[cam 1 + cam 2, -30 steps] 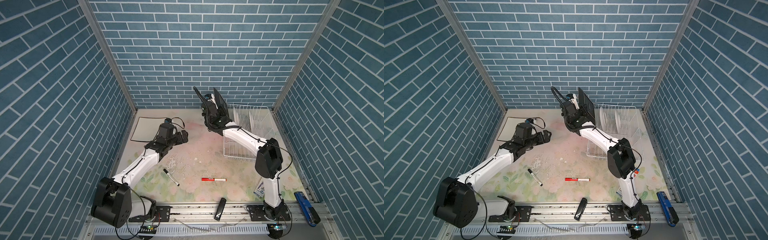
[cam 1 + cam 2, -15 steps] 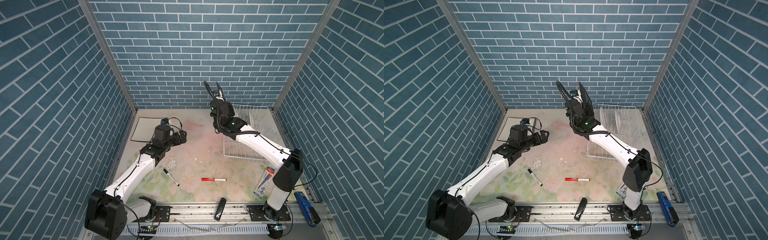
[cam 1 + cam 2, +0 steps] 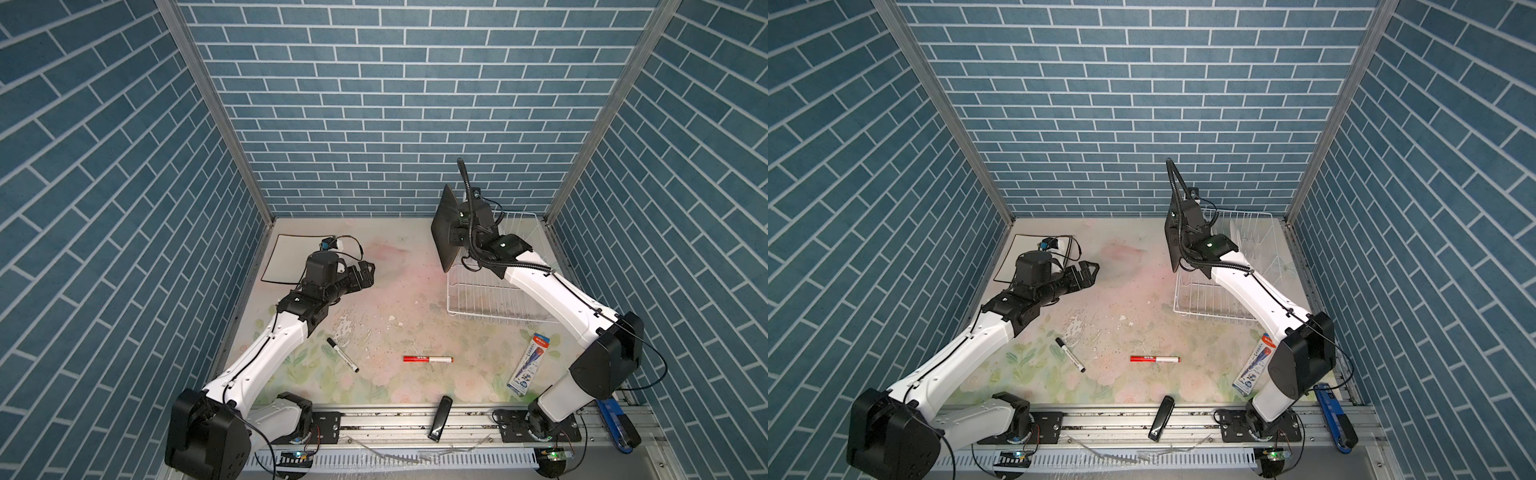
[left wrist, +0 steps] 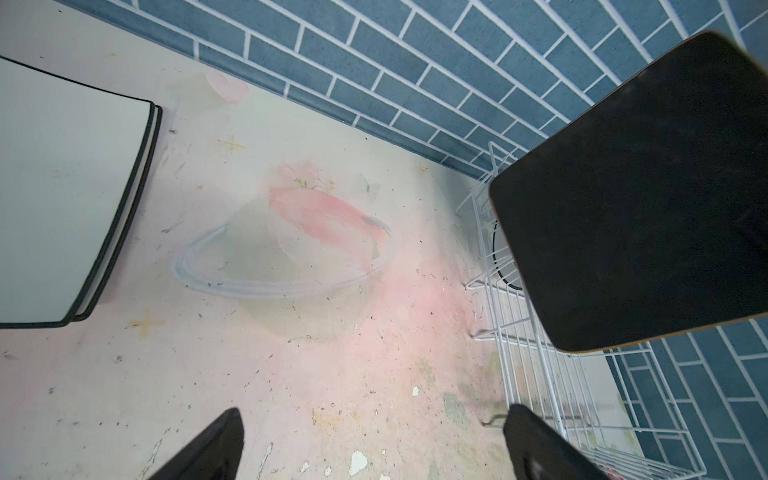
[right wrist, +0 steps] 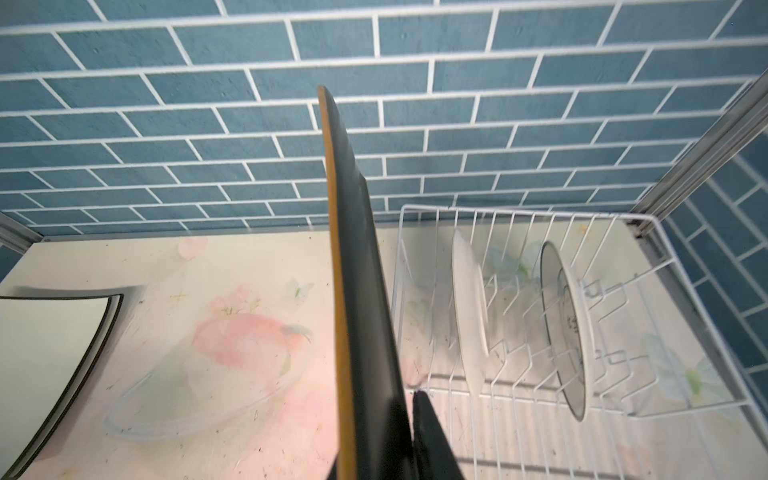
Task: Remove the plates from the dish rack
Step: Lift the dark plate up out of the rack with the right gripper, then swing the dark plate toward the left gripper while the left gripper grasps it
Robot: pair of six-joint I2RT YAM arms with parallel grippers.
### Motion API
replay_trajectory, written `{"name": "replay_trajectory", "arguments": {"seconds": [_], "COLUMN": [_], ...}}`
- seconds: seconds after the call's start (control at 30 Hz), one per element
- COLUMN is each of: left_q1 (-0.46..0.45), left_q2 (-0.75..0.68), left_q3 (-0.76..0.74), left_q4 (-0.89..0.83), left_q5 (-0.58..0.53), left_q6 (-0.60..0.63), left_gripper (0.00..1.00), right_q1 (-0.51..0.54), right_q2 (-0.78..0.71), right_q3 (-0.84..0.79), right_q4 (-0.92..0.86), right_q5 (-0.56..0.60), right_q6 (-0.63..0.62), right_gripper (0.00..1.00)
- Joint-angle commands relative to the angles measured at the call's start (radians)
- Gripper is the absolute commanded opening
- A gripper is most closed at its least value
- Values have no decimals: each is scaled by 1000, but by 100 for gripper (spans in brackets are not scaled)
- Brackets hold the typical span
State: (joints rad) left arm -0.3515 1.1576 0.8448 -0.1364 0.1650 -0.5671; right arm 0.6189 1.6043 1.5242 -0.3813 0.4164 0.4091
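The right gripper has its jaws clamped on one black plate, raised beside the dish rack, which holds two plates. Two white plates lie stacked on the table. The left gripper has its jaws apart. Two markers.

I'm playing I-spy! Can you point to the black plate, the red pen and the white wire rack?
black plate (image 3: pixel 445 232): in a top view, on its dark flat face.
red pen (image 3: pixel 428 359): in a top view, mid-barrel.
white wire rack (image 3: pixel 478 296): in a top view, on its bare wire floor.

Bright, even light; warped edges.
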Motion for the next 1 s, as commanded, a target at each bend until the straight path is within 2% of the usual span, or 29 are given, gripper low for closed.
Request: {"name": "replay_trajectory", "arguments": {"seconds": [0.0, 0.23, 0.43, 0.7, 0.97], "left_q1": [0, 18, 60, 91, 131], "left_q2": [30, 94, 156, 197, 207], "left_q3": [23, 33, 28, 21, 0], "left_q4": [6, 42, 116, 190, 327], "left_q5": [31, 101, 212, 280, 357], "left_q6": [-8, -89, -192, -250, -300], "left_gripper": [100, 100, 100, 100, 100], "right_q1": [-22, -75, -118, -169, -166], "right_q2": [-89, -84, -72, -10, 22], "right_q3": [-26, -102, -171, -247, -256], "right_q4": [183, 287, 415, 658, 752], "right_q5": [-158, -338, -471, -690, -812], "right_q6": [185, 301, 417, 626, 749], "right_gripper": [0, 0, 0, 0, 0]}}
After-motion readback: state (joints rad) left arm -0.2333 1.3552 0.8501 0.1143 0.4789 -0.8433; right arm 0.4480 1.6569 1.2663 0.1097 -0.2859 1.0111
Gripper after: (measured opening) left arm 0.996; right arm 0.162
